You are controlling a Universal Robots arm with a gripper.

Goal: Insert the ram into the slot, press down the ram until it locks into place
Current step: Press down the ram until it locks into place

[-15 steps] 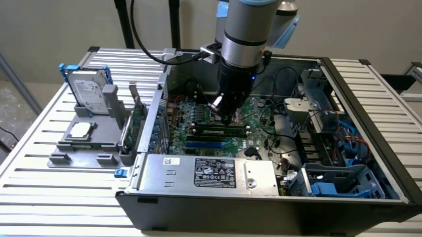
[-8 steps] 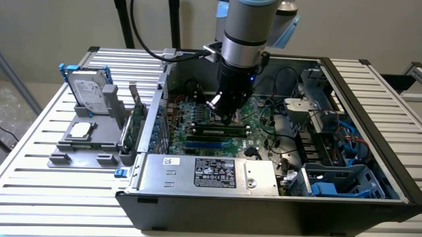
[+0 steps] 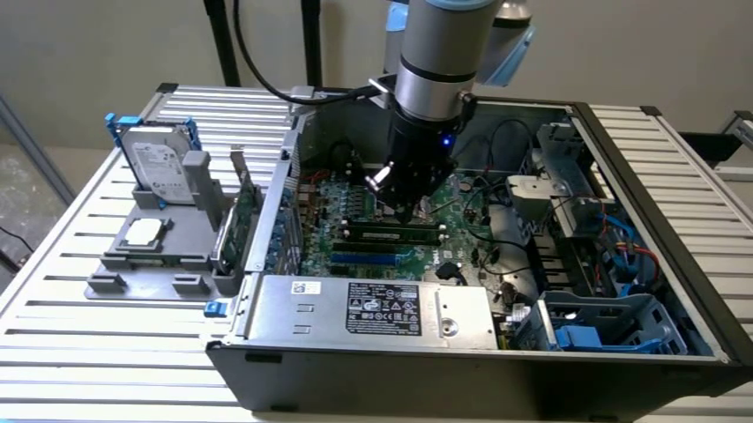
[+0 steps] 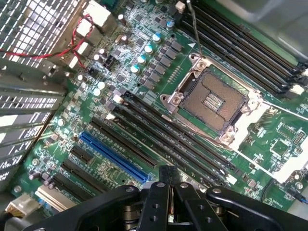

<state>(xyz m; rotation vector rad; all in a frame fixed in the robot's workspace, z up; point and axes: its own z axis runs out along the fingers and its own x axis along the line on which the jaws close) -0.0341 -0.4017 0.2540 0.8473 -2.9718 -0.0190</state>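
An open computer case (image 3: pixel 659 264) lies on a desk (image 3: pixel 70 291) of pale ribbed metal slats, with a plain beige wall behind and dark poles rising at the back. On the exterior view's left, outside the case, a grey holder (image 3: pixel 159 251) stands on the slats carrying a hard drive (image 3: pixel 159 163) in a blue frame, a processor chip (image 3: pixel 144 232) lying flat, and a green card (image 3: pixel 243 220) set on edge.

Inside the case the green motherboard (image 3: pixel 353 198) lies flat, with a labelled power supply (image 3: pixel 376 308) along the near side and drive cages and cables on the exterior view's right. The arm reaches down into the case, and its hand (image 3: pixel 406 207) hangs just above the ram (image 3: pixel 389 235), which lies lengthwise in a black slot (image 3: pixel 389 243) beside a bright blue socket (image 3: pixel 370 259).

In the wrist view the hand (image 4: pixel 168 192) has its two dark fingers (image 4: pixel 156 202) drawn together, nothing clamped between them. Beyond their tips run rows of long black slots (image 4: pixel 178 139), the blue socket (image 4: pixel 113 156) and the open processor socket (image 4: pixel 214 101). A perforated metal wall (image 4: pixel 33 57) with red wires stands at the board's edge.
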